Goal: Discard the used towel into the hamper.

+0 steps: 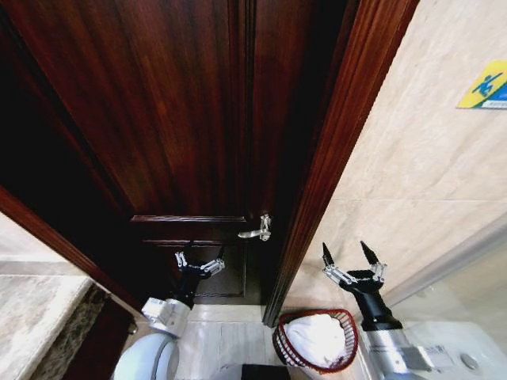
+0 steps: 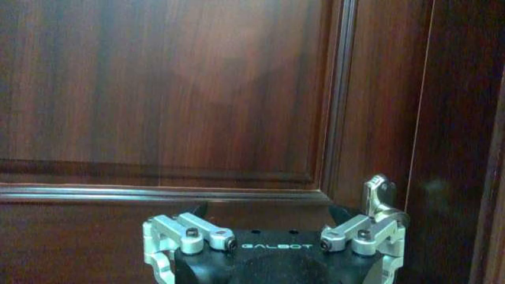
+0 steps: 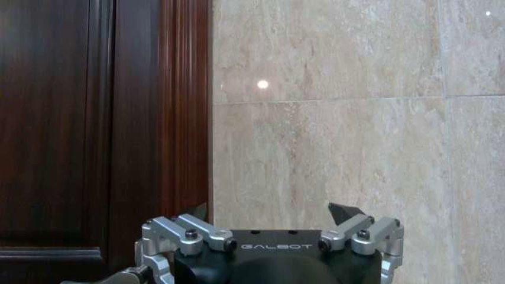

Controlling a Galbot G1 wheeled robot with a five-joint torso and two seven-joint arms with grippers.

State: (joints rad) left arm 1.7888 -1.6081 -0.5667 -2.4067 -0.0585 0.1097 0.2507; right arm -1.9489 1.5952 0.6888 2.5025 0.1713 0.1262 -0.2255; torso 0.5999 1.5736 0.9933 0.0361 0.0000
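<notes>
A white towel (image 1: 317,339) lies bunched inside the hamper (image 1: 277,346), a small round dark red basket of thin bars on the floor at the foot of the door frame. My right gripper (image 1: 346,253) hangs open and empty just above and to the right of the hamper, facing the beige tiled wall (image 3: 339,136); the right wrist view shows its fingertips (image 3: 344,210) spread apart. Left of it, my left gripper (image 1: 199,261) stands open and empty before the dark wooden door (image 2: 174,89).
A silver door handle (image 1: 257,231) juts out between the two grippers, close to the left gripper (image 2: 272,210). A marble counter (image 1: 32,317) stands at the left. A white fixture (image 1: 455,348) sits at the lower right. A yellow and blue sign (image 1: 485,85) is on the wall.
</notes>
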